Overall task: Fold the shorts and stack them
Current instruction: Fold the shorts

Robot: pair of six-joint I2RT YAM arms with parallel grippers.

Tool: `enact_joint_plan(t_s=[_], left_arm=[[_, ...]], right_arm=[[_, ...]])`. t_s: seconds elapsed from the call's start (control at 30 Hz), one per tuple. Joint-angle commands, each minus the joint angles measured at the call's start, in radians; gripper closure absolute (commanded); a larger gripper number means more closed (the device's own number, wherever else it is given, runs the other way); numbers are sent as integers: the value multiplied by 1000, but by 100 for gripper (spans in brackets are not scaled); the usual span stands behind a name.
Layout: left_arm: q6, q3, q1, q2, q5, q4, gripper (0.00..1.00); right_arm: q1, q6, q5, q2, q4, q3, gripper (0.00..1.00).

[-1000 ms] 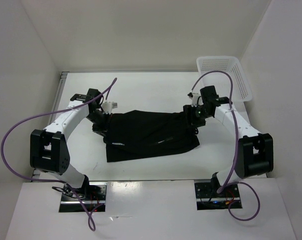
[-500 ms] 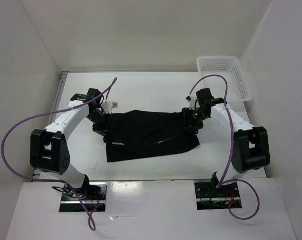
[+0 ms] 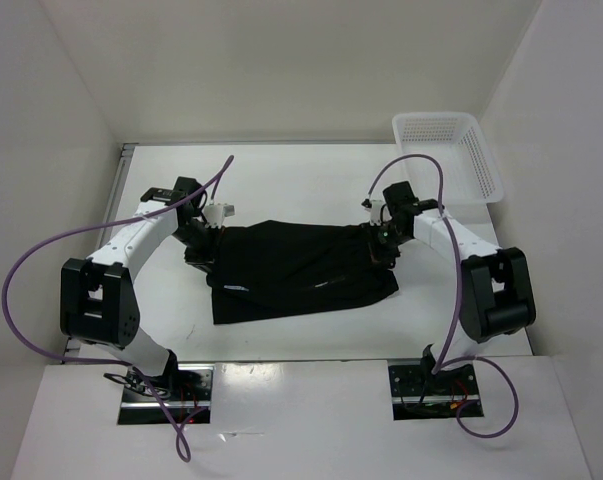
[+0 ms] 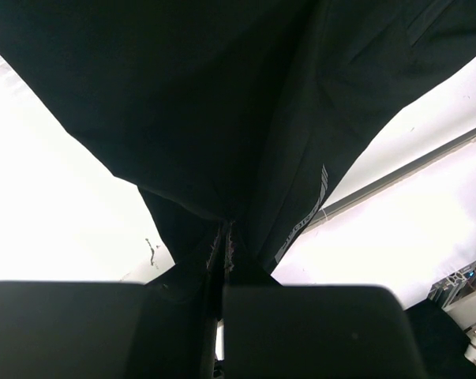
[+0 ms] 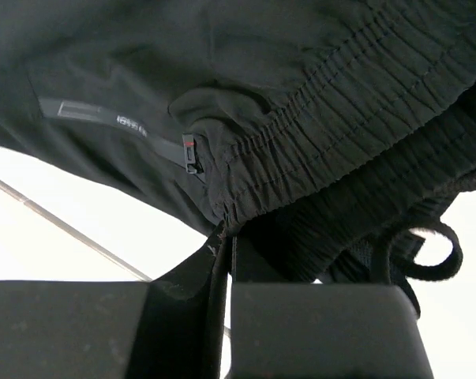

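The black shorts lie spread across the middle of the white table, their elastic waistband at the right end. My left gripper is shut on the left edge of the shorts, with fabric pinched between its fingers. At the right end my right gripper is shut on the gathered waistband, and a black drawstring loop hangs beside it. A small white logo shows on the cloth near the left gripper.
A white mesh basket stands at the back right corner of the table. White walls close in the left, back and right sides. Purple cables loop off both arms.
My right gripper has moved left onto the waistband end of the shorts and closed on it. The left arm and the shorts have stayed put.
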Motion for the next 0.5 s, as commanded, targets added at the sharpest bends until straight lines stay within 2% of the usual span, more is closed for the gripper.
enact_joint_plan(t_s=[0.0,0.07,0.13,0.2,0.3,0.43,0.47], left_arm=[[4,-8,1,-1,5,-13,100],[4,-8,1,-10,5,-23,100],[4,-8,1,-10,5,-33,100],[4,2,1,-19,-4,-48,100],[4,24,1,-32,-4,-75,100],[4,34,1,-52,7,-96,100],[4,20,1,-52,17,-107,100]], right_arm=[[-3,-91,-22,-87,-71,62,100],[-3,-195,-62,-87,-159,134,100],[-35,-175,-86,-138,-162,153,100],[0,-211,-83,-127,-226,193,100],[0,-280,-116,-34,-348,304,100],[0,-349,-91,6,-455,406,100],[0,-390,-45,23,-481,421,100]])
